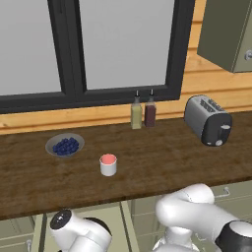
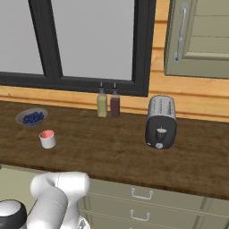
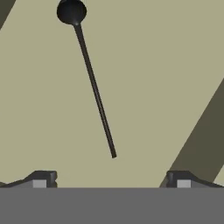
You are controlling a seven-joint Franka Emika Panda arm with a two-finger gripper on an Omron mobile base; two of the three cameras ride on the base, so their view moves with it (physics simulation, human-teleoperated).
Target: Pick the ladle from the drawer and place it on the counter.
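Observation:
The black ladle (image 3: pixel 94 87) lies flat on the pale olive-beige bottom of the drawer (image 3: pixel 157 65) in the hand view, its round bowl at the top and the thin handle running down toward me. My gripper (image 3: pixel 111 179) hangs open above the drawer, its two dark fingertips (image 3: pixel 41 179) spread wide just short of the handle's end, with nothing between them. The dark brown wood-grain counter (image 1: pixel 162 157) stretches across both base views, and the arm bends down below its front edge.
On the counter stand a bowl of blueberries (image 1: pixel 65 145), a white cup with pink inside (image 1: pixel 108 164), two bottles (image 1: pixel 143 112) and a toaster (image 1: pixel 207 119). A grey-green wall cabinet (image 2: pixel 199 38) hangs at the upper right. Closed drawer fronts (image 2: pixel 143 194) sit under the counter.

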